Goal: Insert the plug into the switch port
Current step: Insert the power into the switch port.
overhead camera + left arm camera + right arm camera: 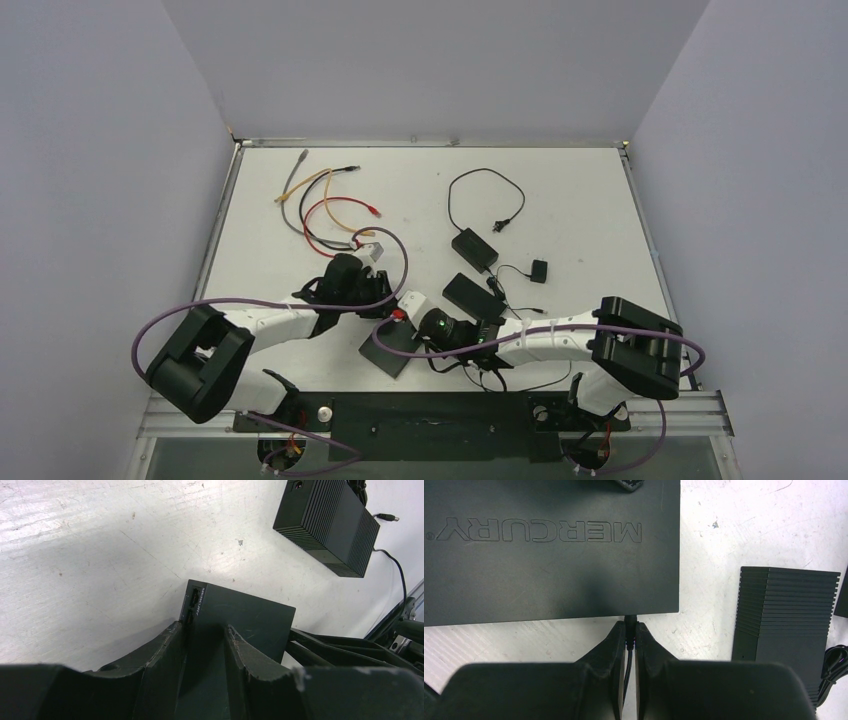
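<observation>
Plug (630, 619) pinched by right end effector (629, 631) at switch (549, 565) edge; left end effector (205, 632), grip unclear

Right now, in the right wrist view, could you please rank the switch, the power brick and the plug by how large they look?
1. switch, filling the upper left, though cropped by the frame.
2. power brick, at right, also cropped.
3. plug, a small tip at the switch's edge.

1. A robotics lab test cell: plain pale walls (100, 150) box in a scuffed white table (560, 190).
2. Behind the black switch (380, 362) lie loose network cables (325, 205) and power bricks (474, 248).
3. Nearer than the switch, a metal rail (440, 415) carries two robot arms (270, 325).
</observation>
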Robot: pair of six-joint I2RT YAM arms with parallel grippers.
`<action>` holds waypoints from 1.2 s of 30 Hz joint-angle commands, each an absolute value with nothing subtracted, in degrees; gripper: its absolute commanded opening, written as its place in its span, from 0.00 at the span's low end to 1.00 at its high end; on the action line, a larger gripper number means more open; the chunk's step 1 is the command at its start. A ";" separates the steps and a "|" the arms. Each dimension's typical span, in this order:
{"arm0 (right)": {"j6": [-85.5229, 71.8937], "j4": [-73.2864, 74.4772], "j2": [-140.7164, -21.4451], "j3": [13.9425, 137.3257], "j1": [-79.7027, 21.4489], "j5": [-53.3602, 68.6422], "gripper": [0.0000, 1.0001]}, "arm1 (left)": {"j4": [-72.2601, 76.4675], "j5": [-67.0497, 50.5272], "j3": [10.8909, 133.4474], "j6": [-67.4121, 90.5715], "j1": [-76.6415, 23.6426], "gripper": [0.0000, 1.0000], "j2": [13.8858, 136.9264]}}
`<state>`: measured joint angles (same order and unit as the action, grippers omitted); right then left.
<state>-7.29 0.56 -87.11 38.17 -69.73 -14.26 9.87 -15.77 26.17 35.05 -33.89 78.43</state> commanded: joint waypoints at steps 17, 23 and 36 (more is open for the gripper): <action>-7.30 -19.26 -81.39 37.14 -68.46 -9.56 0.00 | 5.12 -24.21 25.88 37.28 -37.78 0.35 74.15; -11.59 -21.72 -78.91 30.37 -68.93 -6.75 0.00 | 3.50 -21.81 24.93 38.76 -37.79 0.46 71.82; -15.14 -20.43 -77.21 25.10 -70.83 -8.08 0.11 | -5.37 -14.22 26.06 39.74 -37.70 0.59 67.29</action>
<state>-12.84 -14.61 -80.03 25.54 -70.26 -7.25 -0.43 -15.44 24.71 38.79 -37.10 69.41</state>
